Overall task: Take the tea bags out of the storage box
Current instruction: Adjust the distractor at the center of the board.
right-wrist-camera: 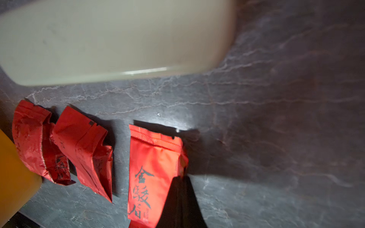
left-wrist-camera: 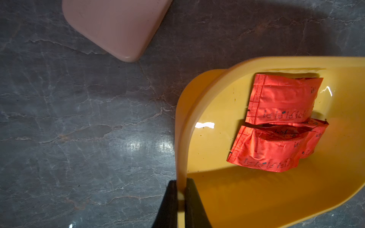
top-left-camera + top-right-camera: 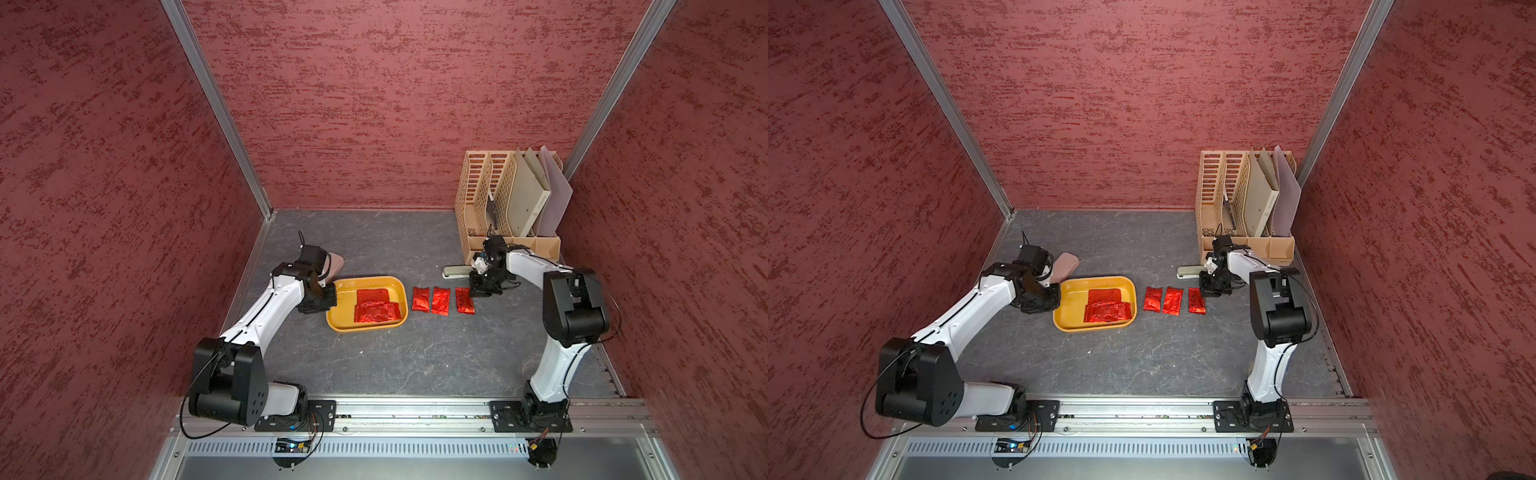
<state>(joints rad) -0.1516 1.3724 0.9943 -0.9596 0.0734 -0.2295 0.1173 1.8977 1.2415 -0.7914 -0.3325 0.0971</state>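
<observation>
While L gripper [image 2: 181, 182] clamped the box [image 2: 183, 128] rim, R gripper [image 1: 182, 178] pinched a light, slippery foil bag [image 1: 154, 167] at its edge, prob. the best hold.

- Shallow mustard-yellow plastic storage box [image 3: 343, 305]: one.
- Flat red crinkled-foil tea bags [image 3: 440, 301]: six, three inside the box and three outside it.
- Tall beige perforated file organiser [image 3: 473, 199]: one.
- Grey-beige stapler [image 3: 455, 272]: one.
- Flat pink rounded pad [image 3: 1065, 264]: one.
</observation>
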